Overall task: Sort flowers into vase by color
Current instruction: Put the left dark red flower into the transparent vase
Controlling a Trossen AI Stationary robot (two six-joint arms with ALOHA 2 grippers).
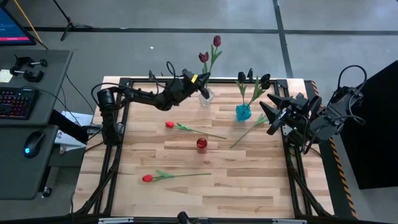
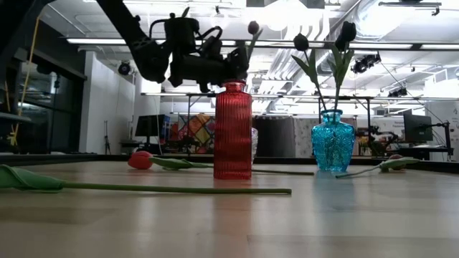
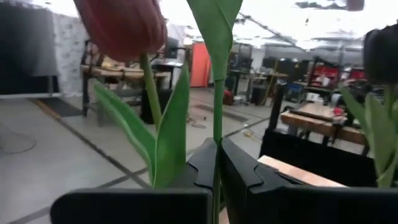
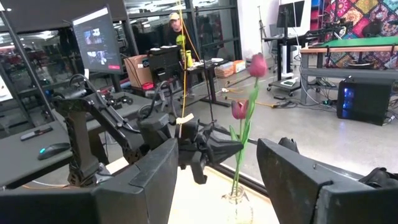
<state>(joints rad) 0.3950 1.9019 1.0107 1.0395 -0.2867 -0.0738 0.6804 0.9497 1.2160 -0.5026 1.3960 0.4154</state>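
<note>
A clear glass vase (image 1: 206, 97) at the table's far edge holds two tulips, both with maroon heads (image 1: 203, 56). My left gripper (image 1: 201, 80) is at their stems, just above the vase rim, and is shut on one stem. A blue vase (image 1: 243, 112) holds two near-black tulips (image 1: 265, 79). A small red vase (image 1: 201, 144) stands mid-table. Two red tulips (image 1: 169, 124) (image 1: 147, 178) lie flat on the wood. A third flower (image 1: 247, 132) lies beside the blue vase. My right gripper (image 1: 270, 116) is open, hovering right of the blue vase. My left gripper pinches a thin green stem (image 3: 216, 134) between its two fingers (image 3: 239, 171). It comes in level from the table's left, with the fingers across the stem. The stem stands upright, and its lower end reaches down into the clear vase (image 4: 236, 202).
The table has a black frame rail (image 1: 292, 155) on all sides. A desk with keyboard and mouse (image 1: 32, 143) stands to the left, off the table. Bare wood lies along the near edge and right of the red vase. A person (image 4: 176, 25) shows far off in the room.
</note>
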